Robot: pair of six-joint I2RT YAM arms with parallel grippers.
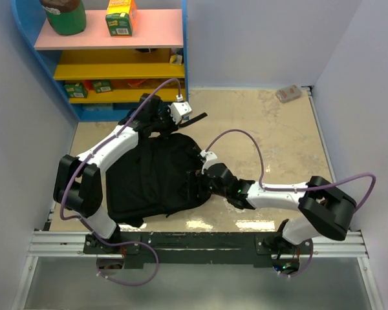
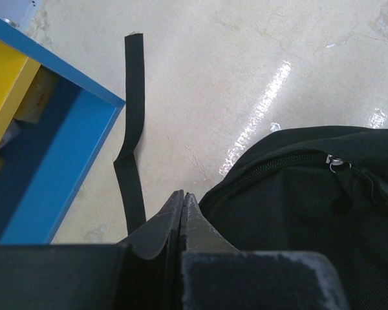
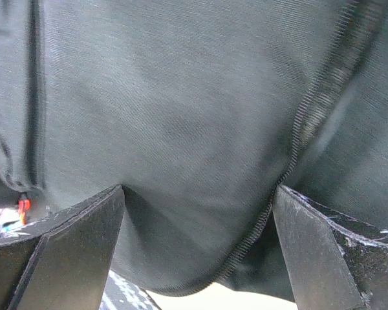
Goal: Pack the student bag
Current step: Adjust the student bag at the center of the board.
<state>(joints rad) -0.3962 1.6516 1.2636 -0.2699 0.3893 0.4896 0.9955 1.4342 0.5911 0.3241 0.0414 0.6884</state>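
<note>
The student bag is a large black backpack lying flat on the beige table, left of centre. My left gripper is at its far end, shut, with nothing showing between the fingertips. In the left wrist view the bag lies just to their right, with a metal zip pull on its edge. A loose black strap trails across the table to the left. My right gripper is open at the bag's right edge. Its fingers straddle a bulge of black bag fabric beside a zip line.
A blue shelf unit stands at the back left, close to my left gripper. It holds a green jar, a juice carton and small boxes. A small pale object lies at the far right. White walls close in both sides.
</note>
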